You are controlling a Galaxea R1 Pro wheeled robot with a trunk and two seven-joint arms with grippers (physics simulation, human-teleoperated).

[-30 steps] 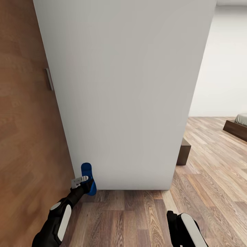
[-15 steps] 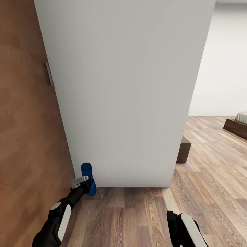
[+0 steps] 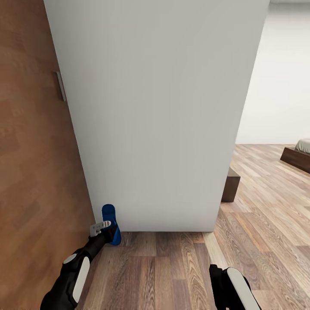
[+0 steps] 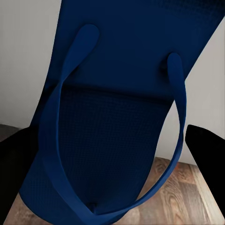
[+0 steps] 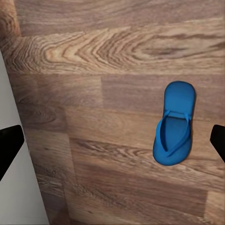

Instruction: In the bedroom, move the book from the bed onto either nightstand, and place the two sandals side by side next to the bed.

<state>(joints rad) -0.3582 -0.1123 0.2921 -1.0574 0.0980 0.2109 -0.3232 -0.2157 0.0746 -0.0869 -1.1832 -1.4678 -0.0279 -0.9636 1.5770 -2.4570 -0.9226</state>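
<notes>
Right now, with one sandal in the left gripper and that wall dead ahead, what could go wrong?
1. The left gripper carries the bright blue flip-flop sandal close to the white wall panel; driving on could scrape or knock it loose.
2. The second blue sandal lies on the wood-plank floor under the right arm; the base might roll over it.
3. The dark wood bed base is far off, so the carry is long and slip is possible.

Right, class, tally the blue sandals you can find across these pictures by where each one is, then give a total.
Sandal held in the left gripper: 1
Sandal lying on the wood floor: 1
Total: 2
</notes>
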